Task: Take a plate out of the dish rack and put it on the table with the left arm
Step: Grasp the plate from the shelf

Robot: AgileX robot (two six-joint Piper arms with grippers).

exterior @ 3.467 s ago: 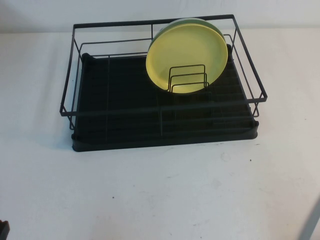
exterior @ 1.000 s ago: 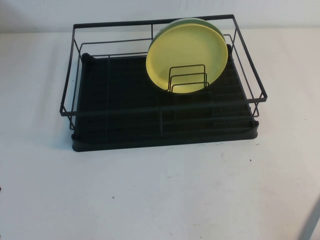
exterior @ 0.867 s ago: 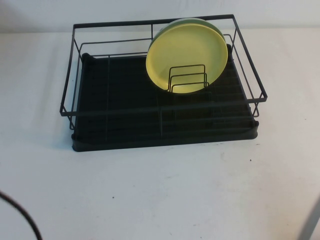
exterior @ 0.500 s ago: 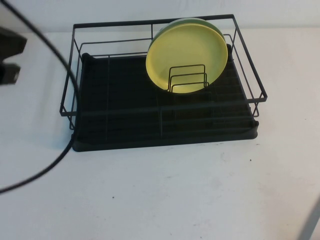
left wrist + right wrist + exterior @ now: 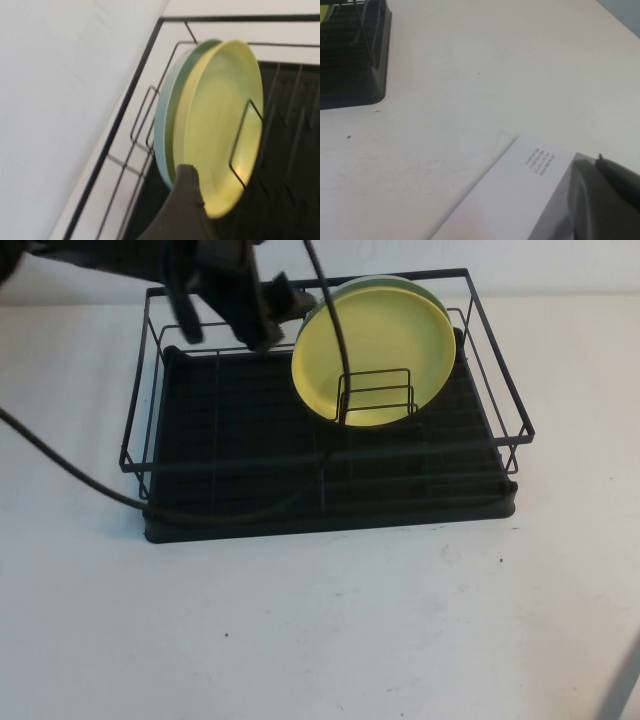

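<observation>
The pale yellow plate stands on edge at the back right of the black dish rack, leaning on a mint plate behind it. Wire dividers stand in front of it. My left gripper hangs open over the rack's back left, just left of the plate's edge and holding nothing. In the left wrist view one finger lies close by the rims of the yellow plate and the mint plate. My right gripper stays low at the table's right, away from the rack.
The left arm's black cable loops across the rack's left side and over the white table. A white box lies beside the right gripper. The rack's corner shows in the right wrist view.
My left arm has swung in from the left edge to above the rack's back left, next to the yellow plate. Its cable now drapes over the rack. The plates have not moved.
</observation>
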